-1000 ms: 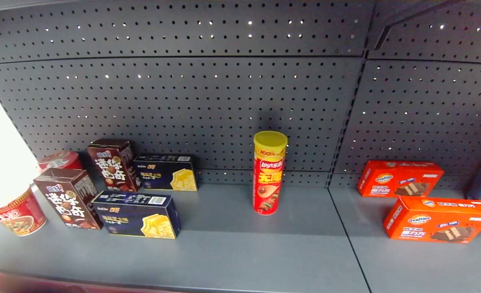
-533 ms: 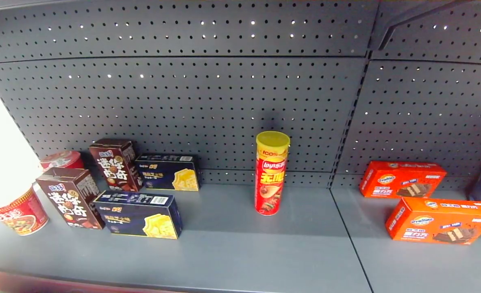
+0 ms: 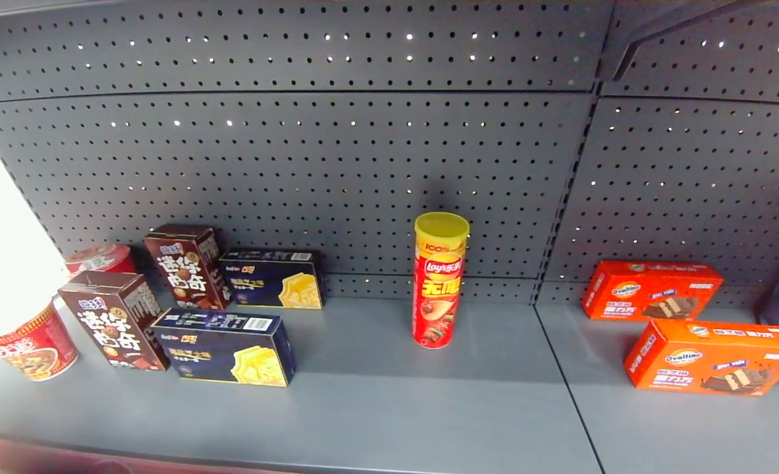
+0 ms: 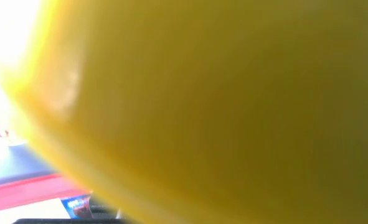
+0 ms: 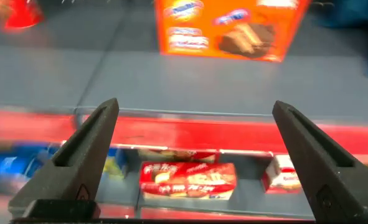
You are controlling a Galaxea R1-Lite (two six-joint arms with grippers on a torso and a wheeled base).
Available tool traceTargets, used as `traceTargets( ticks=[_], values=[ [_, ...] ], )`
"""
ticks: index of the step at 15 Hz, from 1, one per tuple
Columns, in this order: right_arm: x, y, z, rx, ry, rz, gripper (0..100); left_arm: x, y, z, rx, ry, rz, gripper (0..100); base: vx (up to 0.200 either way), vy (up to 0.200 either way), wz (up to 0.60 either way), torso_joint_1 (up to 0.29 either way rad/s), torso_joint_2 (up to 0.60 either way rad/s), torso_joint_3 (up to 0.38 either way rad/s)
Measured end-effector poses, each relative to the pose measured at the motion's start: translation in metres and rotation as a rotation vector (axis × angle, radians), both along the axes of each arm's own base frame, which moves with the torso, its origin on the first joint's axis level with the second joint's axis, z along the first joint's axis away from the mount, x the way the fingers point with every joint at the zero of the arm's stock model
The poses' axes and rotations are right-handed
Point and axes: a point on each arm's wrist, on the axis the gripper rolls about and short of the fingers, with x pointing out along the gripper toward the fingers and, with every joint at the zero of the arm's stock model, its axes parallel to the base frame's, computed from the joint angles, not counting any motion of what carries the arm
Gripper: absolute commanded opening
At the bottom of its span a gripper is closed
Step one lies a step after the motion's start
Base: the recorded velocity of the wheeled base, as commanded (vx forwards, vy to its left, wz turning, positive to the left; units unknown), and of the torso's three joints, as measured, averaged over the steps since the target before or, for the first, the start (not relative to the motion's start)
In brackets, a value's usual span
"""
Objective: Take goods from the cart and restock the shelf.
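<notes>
A red chips can with a yellow lid (image 3: 440, 280) stands upright mid-shelf against the pegboard. The grey shelf board (image 3: 396, 408) carries it. In the left wrist view a yellow surface (image 4: 221, 99) sits right up against the camera and hides the fingers. My right gripper (image 5: 202, 155) is open with nothing between its fingers, in front of the shelf's red front edge (image 5: 190, 127). Beyond that edge lies an orange box (image 5: 230, 28).
On the left stand two brown boxes (image 3: 116, 319), two dark blue boxes (image 3: 228, 345) and two red noodle cups (image 3: 30, 342). Two orange boxes (image 3: 715, 355) lie on the right. Bare shelf lies in front of and beside the can. Red packets (image 5: 187, 180) lie below the front edge.
The head camera shifted slightly a second ago, then held still. The goods on the shelf have not moved.
</notes>
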Motion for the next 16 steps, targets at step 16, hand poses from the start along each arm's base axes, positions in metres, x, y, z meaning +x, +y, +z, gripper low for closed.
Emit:
traceTargets(
  ticks=[16],
  values=[
    [0.240,0.093,0.100,-0.072,-0.009,0.909,100,0.002,0.000,0.002,-0.002,0.024,-0.008,0,0.000,0.000,0.00,0.000,0.00,0.000]
  ],
)
